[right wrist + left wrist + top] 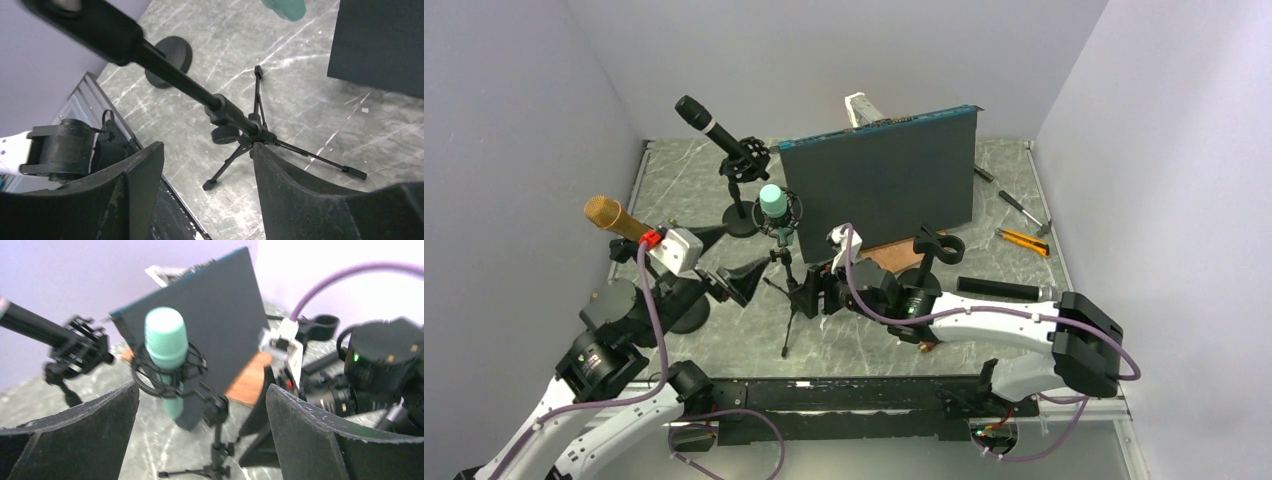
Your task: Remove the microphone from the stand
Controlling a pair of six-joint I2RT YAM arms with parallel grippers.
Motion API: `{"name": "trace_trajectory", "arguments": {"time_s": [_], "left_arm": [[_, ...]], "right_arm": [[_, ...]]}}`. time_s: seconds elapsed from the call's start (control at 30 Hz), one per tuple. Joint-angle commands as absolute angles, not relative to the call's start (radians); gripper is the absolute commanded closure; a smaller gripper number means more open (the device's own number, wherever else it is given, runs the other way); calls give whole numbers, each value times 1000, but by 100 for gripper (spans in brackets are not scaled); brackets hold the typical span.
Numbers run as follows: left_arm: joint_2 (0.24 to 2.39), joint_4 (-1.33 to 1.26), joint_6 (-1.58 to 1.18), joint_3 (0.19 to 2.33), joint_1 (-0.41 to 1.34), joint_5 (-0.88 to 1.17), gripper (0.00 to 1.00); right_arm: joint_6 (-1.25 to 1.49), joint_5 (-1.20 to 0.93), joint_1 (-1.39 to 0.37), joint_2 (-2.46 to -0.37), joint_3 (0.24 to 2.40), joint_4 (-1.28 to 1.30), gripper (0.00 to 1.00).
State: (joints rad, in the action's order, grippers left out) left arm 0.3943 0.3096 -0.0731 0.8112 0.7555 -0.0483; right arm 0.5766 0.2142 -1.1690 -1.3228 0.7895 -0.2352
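Note:
A teal microphone sits upright in a black shock mount on a small tripod stand. My left gripper is open just left of the stand, facing the microphone from a short distance, and holds nothing. My right gripper is open low on the stand's right side. Its right fingertip is close against the tripod hub, and nothing lies between the fingers.
A gold-headed microphone and a black microphone stand on their own stands at the left. Behind the tripod are an upright dark panel and a wooden board. A black cylinder, a utility knife and a hammer lie at the right.

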Motion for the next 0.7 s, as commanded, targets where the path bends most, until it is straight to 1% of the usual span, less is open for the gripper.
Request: {"name": "trace_trajectory", "arguments": {"time_s": [0.0,0.13,0.27,0.43,0.53,0.67], "left_arm": [[490,331,65,919,758,-162,1],[502,250,95,872,758,-128,1],[490,227,65,840,758,-125,1],[542,280,-76,929,758,-202,1],[637,330,-57,1032,759,-210,0],[785,367,-25,1161,757,-287,1]], "right_arm": [[588,95,-1122,-1369,822,-315,35],[536,49,-1100,-1403,825,-339,36],[494,-23,-1099,-1436,850,-350,43],[495,-35,-1098,-1449,847,-362,44],[495,-17,-1098,-1434,852,-337,41],[496,-3,-1098,-1421,839,-348,30]]}}
